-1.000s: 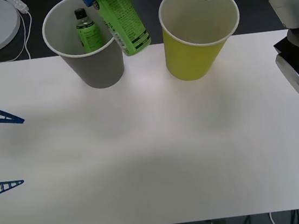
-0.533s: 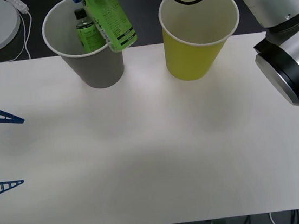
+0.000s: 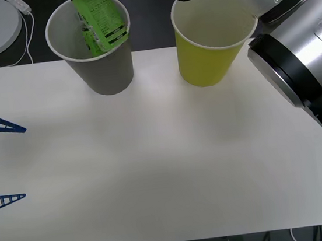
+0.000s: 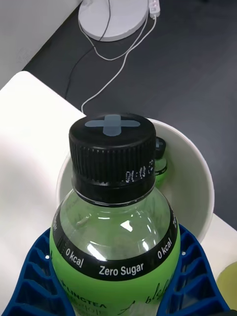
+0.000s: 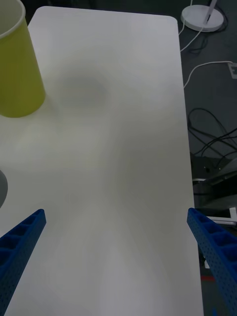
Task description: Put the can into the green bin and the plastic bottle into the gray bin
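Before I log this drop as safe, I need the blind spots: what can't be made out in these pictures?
- Right gripper: in the front view it is cut off by the top edge above the plastic bottle.
- Gray bin: the held bottle covers part of its inside, where a second green bottle stands mostly hidden in both views.
- Green bin: its floor is hidden by its own wall.
- Left gripper: parked open over the table; the frame edges cut off all but its fingertips.

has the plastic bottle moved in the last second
Yes. The plastic bottle, held by the right end effector, has shifted left, from beside the gray bin to over its opening.
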You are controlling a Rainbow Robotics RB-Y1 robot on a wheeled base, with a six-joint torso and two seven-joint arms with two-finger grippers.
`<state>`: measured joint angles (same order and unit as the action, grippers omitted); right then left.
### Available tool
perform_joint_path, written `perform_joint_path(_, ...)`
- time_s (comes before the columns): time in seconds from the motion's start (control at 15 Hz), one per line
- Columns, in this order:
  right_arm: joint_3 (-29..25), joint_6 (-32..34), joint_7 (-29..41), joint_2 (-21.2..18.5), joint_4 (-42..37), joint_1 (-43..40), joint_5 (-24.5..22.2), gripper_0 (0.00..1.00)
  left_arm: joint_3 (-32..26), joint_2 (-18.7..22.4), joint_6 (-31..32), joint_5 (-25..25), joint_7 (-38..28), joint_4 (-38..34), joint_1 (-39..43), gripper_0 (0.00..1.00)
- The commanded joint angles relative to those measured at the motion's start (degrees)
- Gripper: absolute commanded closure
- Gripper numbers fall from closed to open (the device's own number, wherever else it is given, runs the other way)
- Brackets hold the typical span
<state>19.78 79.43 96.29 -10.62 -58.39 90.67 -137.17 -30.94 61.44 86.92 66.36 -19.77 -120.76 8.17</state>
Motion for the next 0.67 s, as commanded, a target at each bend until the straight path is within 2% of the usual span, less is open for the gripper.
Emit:
perform_joint_path(0.07,0.0,-1.9,-0.1,2.0,5.4,2.5,-1.2,1.00,0.0,0.0,0.0,0.0,0.0,0.0,0.0,0.00)
perform_joint_path(0.47,0.0,-7.4,-0.1,5.1,12.3,5.1,-3.6,1.00,0.0,0.0,0.0,0.0,0.0,0.0,0.0,0.00)
perform_joint_path(0.67,0.0,-8.4,-0.1,5.7,13.0,5.5,-4.2,1.00,0.0,0.0,0.0,0.0,0.0,0.0,0.0,0.00)
